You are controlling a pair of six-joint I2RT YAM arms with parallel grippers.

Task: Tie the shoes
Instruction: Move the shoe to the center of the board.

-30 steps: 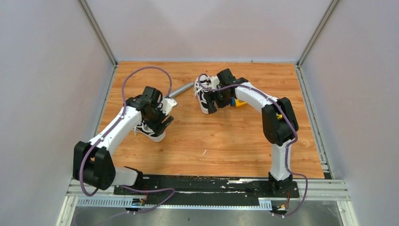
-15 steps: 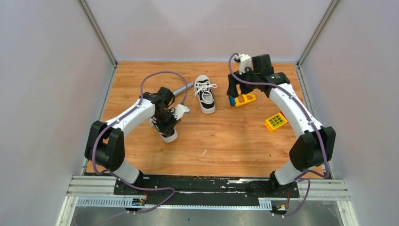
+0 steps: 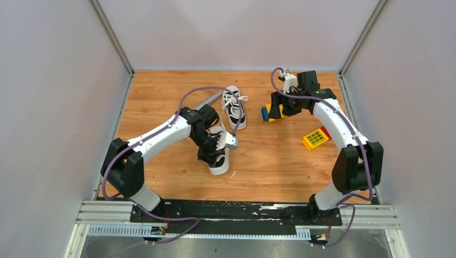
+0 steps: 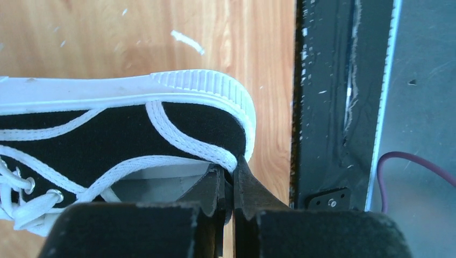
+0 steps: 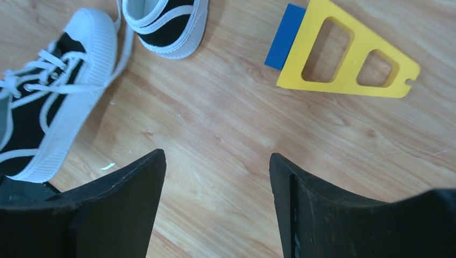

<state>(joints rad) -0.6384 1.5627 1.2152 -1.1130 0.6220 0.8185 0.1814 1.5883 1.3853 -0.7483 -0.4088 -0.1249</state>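
Left tool (image 4: pixel 232 173): just clenched on heel rim of near shoe (image 4: pixel 134 126), dragged inward; other shoe (image 3: pixel 234 107) now just beyond. Right tool (image 5: pixel 216 161) released, empty. Pairing up; tying not begun.

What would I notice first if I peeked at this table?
The left fingers pinch the heel of one black-and-white shoe near the middle of the table. The other shoe lies farther back, while the right fingers hover open by a yellow cutout piece.
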